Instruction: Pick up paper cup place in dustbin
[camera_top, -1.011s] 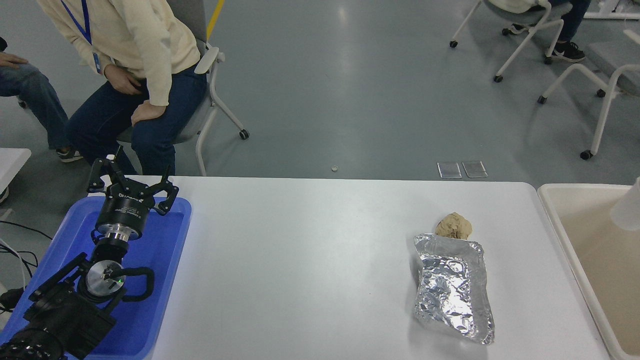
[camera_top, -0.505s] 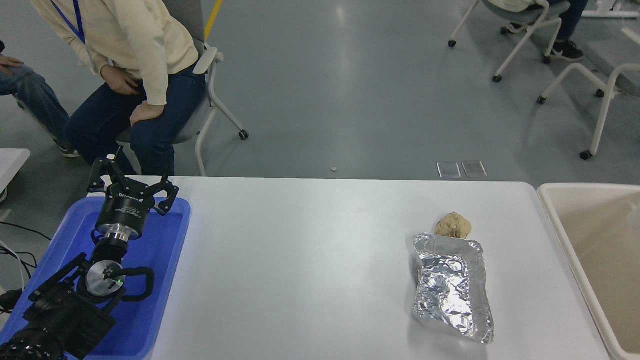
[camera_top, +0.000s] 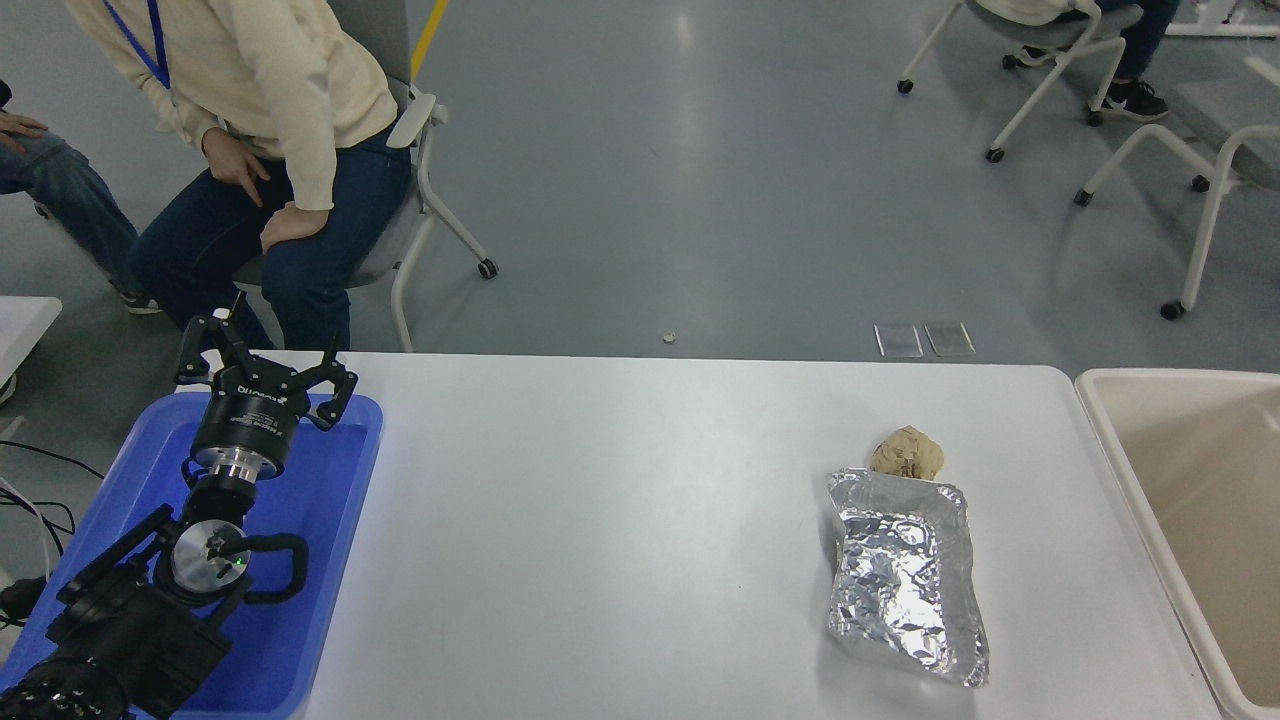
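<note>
Paper cup gone (from dustbin (camera_top: 1120, 440))

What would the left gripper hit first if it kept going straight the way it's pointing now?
Probably nothing on the table. The left gripper, open over the far end of the blue tray, points up and away past the table's far edge. Beyond lies the seated person's knee, though depth is unclear.

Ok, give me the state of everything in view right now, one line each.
Left gripper: open, parked above the blue tray.
Right gripper: not in view.
Dustbin: visible part empty.
Paper cup: not visible.
Foil tray: crumpled, lying flat on the table.
Brown paper ball: crumpled, touching the foil tray's far edge.
</note>
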